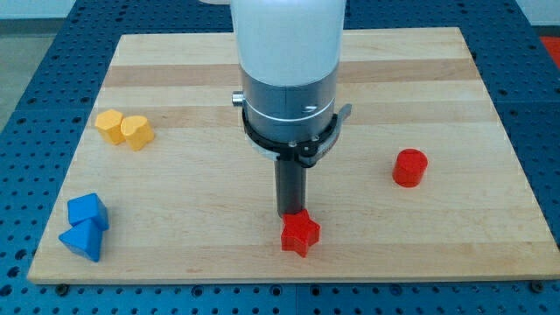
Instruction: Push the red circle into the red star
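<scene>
The red circle (409,167), a short red cylinder, stands on the wooden board (201,79) at the view's right. The red star (300,233) lies near the board's bottom edge, a little right of centre. My tip (290,215) is right at the star's upper left side, touching or nearly touching it. The circle is well to the right of my tip and a little higher in the view. The arm's white and grey body hangs over the board's middle and hides the area behind it.
Two yellow blocks (124,129) sit side by side at the view's left. Two blue blocks (86,226), one cube-like and one a triangle, sit at the bottom left corner. A blue perforated table (35,96) surrounds the board.
</scene>
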Robot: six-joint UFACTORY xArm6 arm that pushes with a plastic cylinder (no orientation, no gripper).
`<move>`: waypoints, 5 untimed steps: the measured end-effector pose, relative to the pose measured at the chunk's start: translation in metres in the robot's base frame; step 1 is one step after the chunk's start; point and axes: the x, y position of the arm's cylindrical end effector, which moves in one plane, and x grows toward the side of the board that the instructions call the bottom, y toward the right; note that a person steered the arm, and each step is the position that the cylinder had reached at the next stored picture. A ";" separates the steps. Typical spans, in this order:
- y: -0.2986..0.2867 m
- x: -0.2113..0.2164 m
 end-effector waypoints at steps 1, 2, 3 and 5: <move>0.002 -0.030; 0.016 -0.047; 0.052 -0.063; 0.119 -0.114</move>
